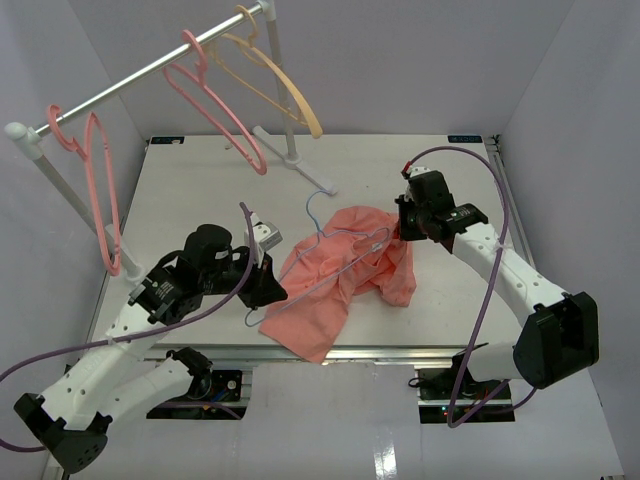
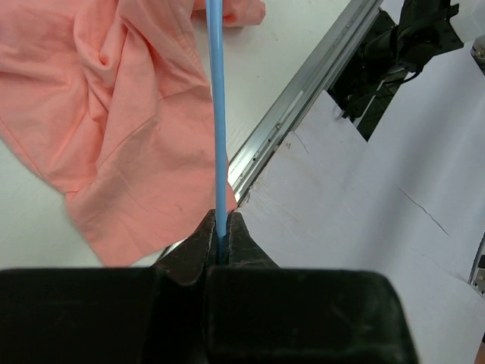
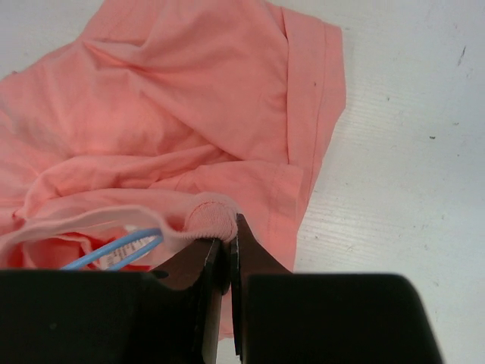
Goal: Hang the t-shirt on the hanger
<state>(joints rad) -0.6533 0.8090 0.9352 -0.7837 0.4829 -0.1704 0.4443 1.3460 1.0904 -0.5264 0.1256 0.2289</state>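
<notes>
White walls (image 1: 400, 60) enclose a white tabletop (image 1: 200, 190). At 11 o'clock, a rail (image 1: 140, 72) carries pink hangers (image 1: 197, 55) and an orange hanger (image 1: 295, 95). The t-shirt (image 1: 340, 285) lies crumpled toward 5 o'clock of centre, the hanger (image 1: 312, 205) partly inside its collar. The left gripper (image 1: 272, 290) pinches the hanger's wire. The right gripper (image 1: 400, 228) pinches the collar.

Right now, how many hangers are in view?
4. On the rail: left pink hanger, middle pink hanger, pale orange hanger toward the right end. The light-blue wire hanger lies across the t-shirt, pinched in the left hand. None appears hidden.
</notes>
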